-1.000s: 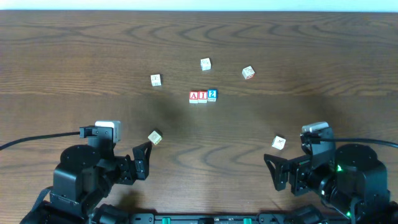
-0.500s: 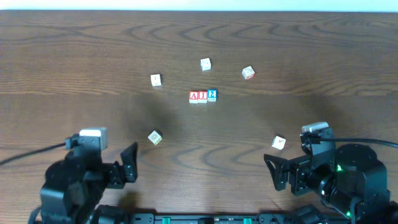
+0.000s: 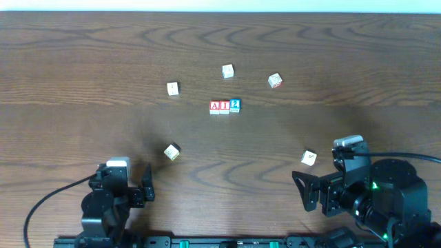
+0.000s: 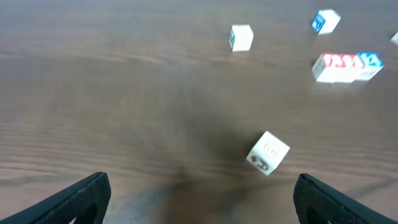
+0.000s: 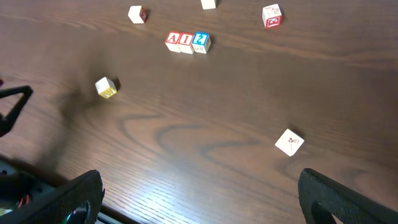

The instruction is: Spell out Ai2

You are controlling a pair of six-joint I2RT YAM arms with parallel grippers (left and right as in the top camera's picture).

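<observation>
Three small cubes stand touching in a row at mid-table: red "A" (image 3: 215, 106), red "I" (image 3: 224, 106), blue "2" (image 3: 235, 105). The same row shows in the right wrist view, "A" (image 5: 173, 40), "I" (image 5: 186, 41), "2" (image 5: 201, 40), and blurred in the left wrist view (image 4: 346, 65). My left gripper (image 3: 147, 183) is open and empty at the near left edge, far from the row. My right gripper (image 3: 301, 191) is open and empty at the near right edge.
Pale cubes lie scattered: one near my left gripper (image 3: 171, 152), one near my right gripper (image 3: 309, 158), and three beyond the row (image 3: 172, 88), (image 3: 227, 70), (image 3: 275, 80). The table's near edge runs just under both arms.
My left arm has drawn back toward the near edge and to a more upright pose. The right arm and all cubes have not moved.
</observation>
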